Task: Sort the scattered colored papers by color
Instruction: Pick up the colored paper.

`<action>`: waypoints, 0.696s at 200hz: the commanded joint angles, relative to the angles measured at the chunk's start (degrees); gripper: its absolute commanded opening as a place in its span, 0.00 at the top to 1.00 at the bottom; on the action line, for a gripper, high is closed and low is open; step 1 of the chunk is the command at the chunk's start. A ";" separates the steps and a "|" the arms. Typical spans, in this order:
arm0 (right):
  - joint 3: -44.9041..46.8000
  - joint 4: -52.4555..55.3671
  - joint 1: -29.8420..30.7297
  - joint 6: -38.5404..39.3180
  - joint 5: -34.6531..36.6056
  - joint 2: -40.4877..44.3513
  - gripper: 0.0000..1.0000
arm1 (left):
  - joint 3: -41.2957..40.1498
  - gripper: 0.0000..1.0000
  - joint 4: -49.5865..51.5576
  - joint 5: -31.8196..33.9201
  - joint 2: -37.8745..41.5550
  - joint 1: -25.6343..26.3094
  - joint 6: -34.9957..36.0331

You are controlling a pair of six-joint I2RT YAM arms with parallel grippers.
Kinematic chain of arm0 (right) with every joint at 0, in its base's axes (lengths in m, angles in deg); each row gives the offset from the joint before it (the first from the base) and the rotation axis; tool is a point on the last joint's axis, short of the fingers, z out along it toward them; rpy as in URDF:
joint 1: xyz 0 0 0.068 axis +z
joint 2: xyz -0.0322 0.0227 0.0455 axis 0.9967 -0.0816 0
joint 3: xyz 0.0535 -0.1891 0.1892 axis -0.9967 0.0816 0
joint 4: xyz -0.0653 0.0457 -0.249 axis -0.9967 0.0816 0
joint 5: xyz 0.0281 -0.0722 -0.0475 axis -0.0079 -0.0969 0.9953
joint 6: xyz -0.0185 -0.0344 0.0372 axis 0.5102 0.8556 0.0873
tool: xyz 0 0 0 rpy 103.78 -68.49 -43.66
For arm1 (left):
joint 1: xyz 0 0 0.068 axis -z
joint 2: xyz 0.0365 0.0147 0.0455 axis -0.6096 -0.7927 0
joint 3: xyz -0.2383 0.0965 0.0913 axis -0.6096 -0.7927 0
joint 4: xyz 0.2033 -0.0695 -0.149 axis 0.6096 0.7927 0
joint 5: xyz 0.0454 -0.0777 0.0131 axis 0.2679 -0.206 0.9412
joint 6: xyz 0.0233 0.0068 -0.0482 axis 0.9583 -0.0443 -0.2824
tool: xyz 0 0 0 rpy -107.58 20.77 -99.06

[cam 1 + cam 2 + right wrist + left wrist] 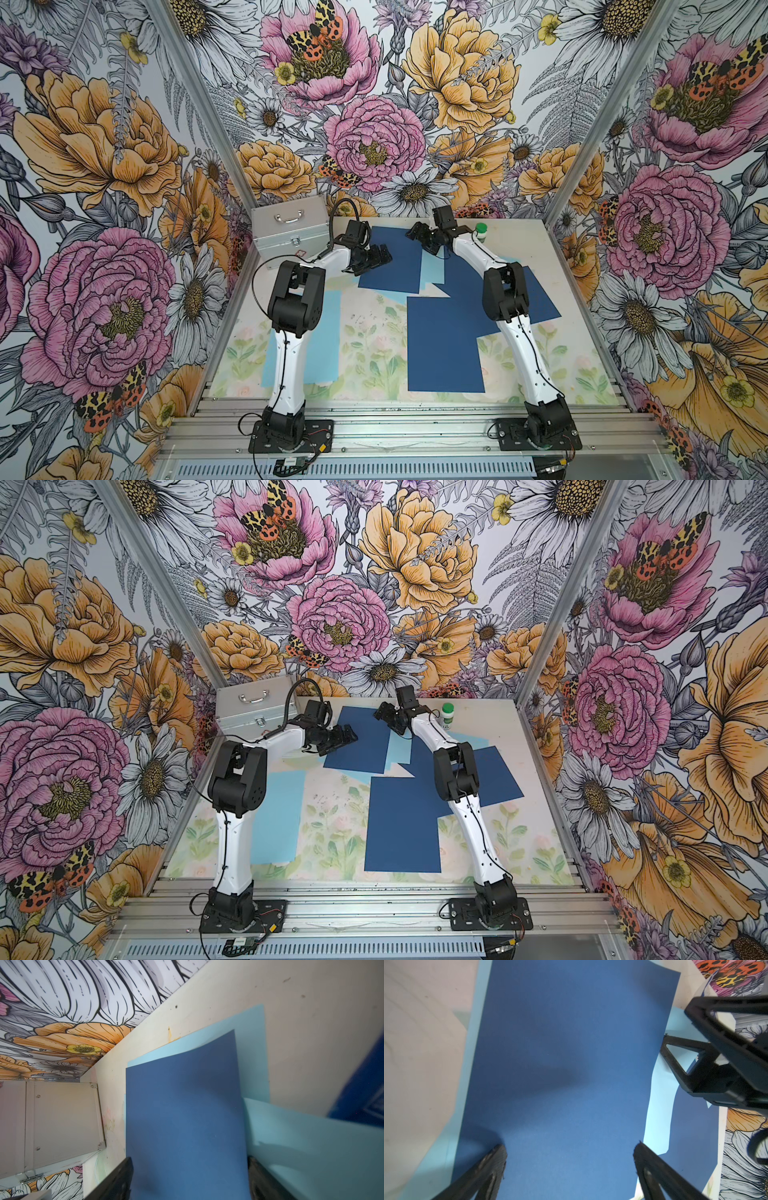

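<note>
This seems to be a robot test booth in a lab. A left arm (286,361) and a right arm (530,353) stand bolted on black plates (322,430) to a metal rail (415,432) at the front edge of the table (365,340). Walls (104,145) of printed flowers, joined by bare metal posts (185,83), close the table on three sides.

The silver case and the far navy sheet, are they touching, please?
Apart. The right wrist view shows bare table between the silver case and the navy sheet.
</note>
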 commanded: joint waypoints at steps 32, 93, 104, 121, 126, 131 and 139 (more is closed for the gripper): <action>-1.17 0.68 0.23 -0.43 -1.16 -1.27 0.44 | 0.41 0.02 0.53 -2.22 -2.82 0.17 -0.36; -1.35 0.12 0.08 2.07 -1.25 -0.41 0.71 | -0.04 0.02 0.58 -2.28 -2.56 0.16 -0.10; -1.26 0.20 0.04 2.34 -1.16 -0.46 0.76 | -0.06 0.02 0.56 -2.35 -2.18 0.06 0.03; -1.24 0.21 -0.05 2.73 -1.16 -0.65 0.86 | -0.17 0.02 0.56 -2.46 -1.51 0.00 0.01; -1.28 0.28 -0.07 2.90 -1.05 -0.69 0.89 | -0.22 0.02 0.57 -2.55 -1.20 -0.01 0.01; -1.30 0.27 -0.05 3.11 -0.99 -0.65 0.91 | -0.42 0.02 0.57 -2.58 -0.94 -0.06 0.07; -1.29 0.28 -0.11 3.50 -0.92 -0.65 0.94 | -0.56 0.02 0.60 -2.52 -0.29 -0.22 0.12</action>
